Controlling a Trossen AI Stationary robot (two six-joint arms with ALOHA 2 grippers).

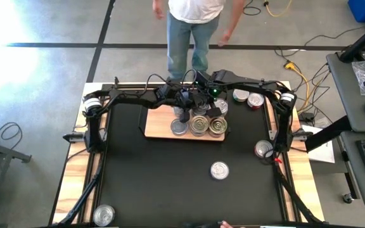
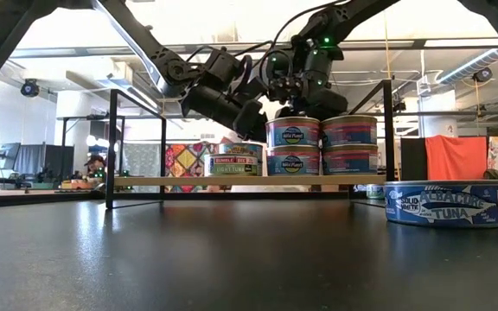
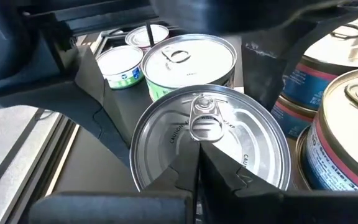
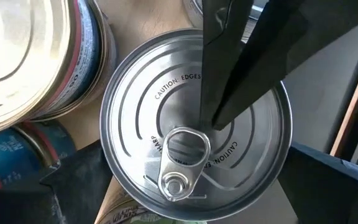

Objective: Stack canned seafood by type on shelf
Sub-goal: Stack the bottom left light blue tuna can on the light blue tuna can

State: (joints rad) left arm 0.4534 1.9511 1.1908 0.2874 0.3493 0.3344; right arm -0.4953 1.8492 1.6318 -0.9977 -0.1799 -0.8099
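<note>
The shelf [image 1: 154,131] is a light-wood board at the middle back of the black mat, with several tins of canned seafood [image 1: 199,125] on it, some stacked two high [image 2: 292,147]. Both grippers meet over the shelf's back. A silver-topped tin [image 4: 166,106] sits on another, green-labelled tin there. My left gripper [image 3: 197,155] is shut, its tips resting on that tin's lid beside the pull ring. My right gripper [image 4: 197,180] is open, one finger [image 4: 73,180] on each side of the same tin.
Loose tins lie off the shelf: two at the back right [image 1: 248,98], one by the right arm's base [image 1: 263,149], one mid-mat [image 1: 219,170], one at the front left corner [image 1: 104,215]. A person [image 1: 192,25] stands behind the table.
</note>
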